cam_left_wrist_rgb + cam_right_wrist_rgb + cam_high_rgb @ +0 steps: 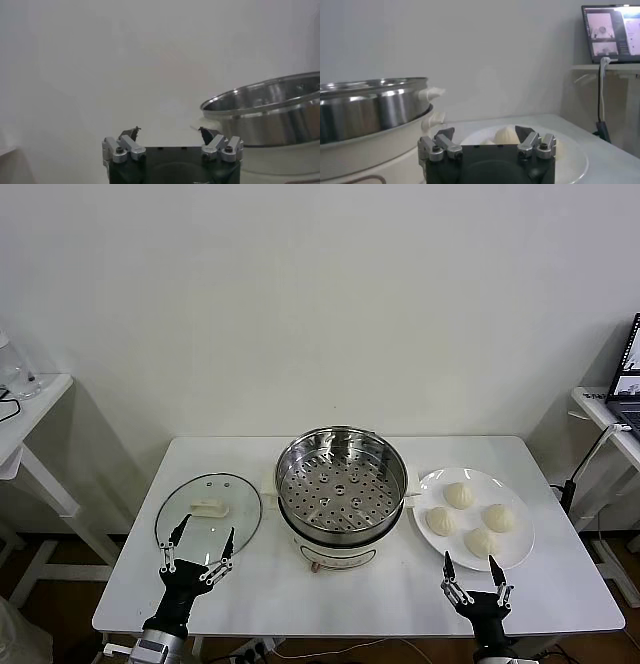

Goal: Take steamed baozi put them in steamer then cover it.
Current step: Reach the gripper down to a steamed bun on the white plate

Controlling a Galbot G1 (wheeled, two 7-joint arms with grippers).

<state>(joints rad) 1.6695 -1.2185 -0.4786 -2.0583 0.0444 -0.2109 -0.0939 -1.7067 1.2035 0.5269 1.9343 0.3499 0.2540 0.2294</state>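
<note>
Several cream-white steamed baozi (459, 495) lie on a white plate (520, 554) at the table's right; one baozi (505, 135) shows between my right fingers from the wrist. The shiny steamer (341, 484) with its perforated tray stands mid-table on a white base, seen also as the steamer (270, 112) and the steamer (370, 112) in the wrist views. The glass cover (209, 510) lies flat to its left. My left gripper (201, 551) stands open at the cover's near edge. My right gripper (468, 569) stands open just in front of the plate, empty.
The white table (400, 604) has bare room along its front edge. A side table (35, 409) stands at the left. Another desk with a laptop (630, 374) stands at the right, with a cable (580, 469) hanging beside it.
</note>
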